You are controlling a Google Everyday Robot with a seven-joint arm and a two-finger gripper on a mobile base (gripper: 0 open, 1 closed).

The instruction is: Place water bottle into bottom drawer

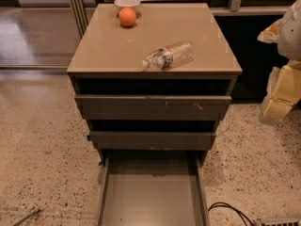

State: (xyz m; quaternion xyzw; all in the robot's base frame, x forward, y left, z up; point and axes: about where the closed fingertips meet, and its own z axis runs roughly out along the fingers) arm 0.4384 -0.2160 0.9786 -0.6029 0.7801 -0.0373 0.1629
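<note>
in the camera view i see the water bottle lying on its side at 5 o'clock on the table. the bottom drawer stands pulled open at 6 o'clock. the gripper hangs well apart at 3 o'clock; it is released.

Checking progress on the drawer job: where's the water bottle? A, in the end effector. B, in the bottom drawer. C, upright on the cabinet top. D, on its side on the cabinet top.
D: the water bottle lies on its side near the front edge of the cabinet top, outside the open bottom drawer, with the end effector away at the view's right edge.
</note>
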